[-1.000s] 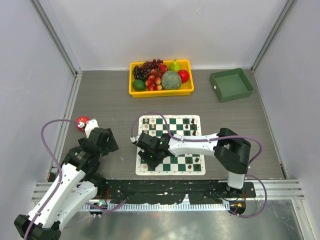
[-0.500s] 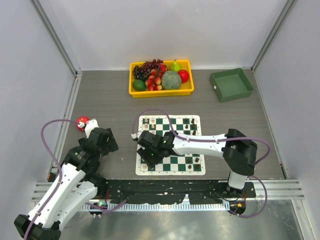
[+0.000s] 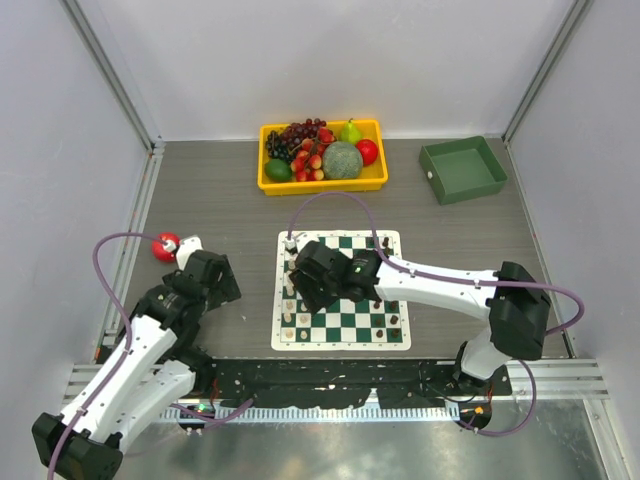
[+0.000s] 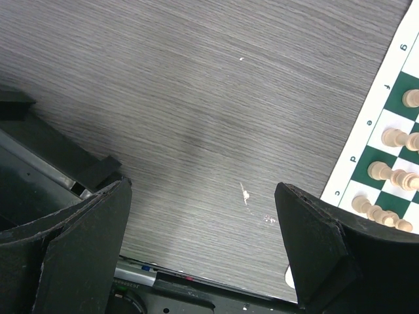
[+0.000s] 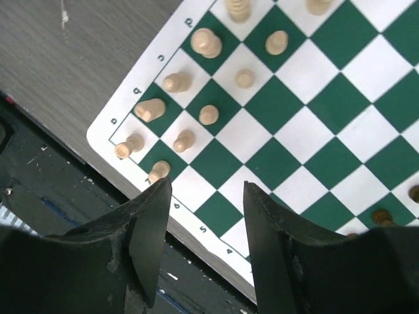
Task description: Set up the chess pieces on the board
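The left gripper (image 4: 201, 196) is hovering over the table (image 4: 196, 98) just left of the board (image 3: 350, 325), its jaws spread wide and gripping nothing. Light chess pieces (image 5: 209, 114) are standing along the board's left edge. The right gripper (image 5: 204, 196) is hanging over that side, jaws apart and empty. Along the right edge, dark pieces (image 3: 396, 321) are standing.

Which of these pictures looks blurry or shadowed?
Top external: evenly lit and sharp throughout. Left wrist: crisp wood grain, with one faint dark patch on the table. Right wrist: the board is slightly motion-blurred; the right gripper in the foreground is a dark silhouette.
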Tool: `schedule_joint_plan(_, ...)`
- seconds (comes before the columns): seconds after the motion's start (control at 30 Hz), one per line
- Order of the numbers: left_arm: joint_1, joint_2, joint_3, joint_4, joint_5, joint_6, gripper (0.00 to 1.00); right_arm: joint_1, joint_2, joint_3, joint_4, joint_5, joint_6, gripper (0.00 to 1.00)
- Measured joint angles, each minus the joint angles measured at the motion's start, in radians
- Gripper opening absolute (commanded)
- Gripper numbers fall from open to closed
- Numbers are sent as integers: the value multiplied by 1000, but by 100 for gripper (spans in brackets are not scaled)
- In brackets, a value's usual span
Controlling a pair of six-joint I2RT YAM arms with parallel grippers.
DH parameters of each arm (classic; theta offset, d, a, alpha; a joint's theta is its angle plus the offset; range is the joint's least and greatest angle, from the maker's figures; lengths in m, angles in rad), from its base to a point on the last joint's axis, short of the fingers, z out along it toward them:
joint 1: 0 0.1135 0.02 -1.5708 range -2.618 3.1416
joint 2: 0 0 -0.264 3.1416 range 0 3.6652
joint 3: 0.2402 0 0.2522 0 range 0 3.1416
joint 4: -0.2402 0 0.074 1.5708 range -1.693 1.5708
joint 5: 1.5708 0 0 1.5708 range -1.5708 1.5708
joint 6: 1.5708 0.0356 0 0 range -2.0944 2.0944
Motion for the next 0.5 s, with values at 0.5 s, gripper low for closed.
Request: schedule_joint_plan(0.5,0,79,45,45,58,2,99,-262,-245,-164,4,105,37,86)
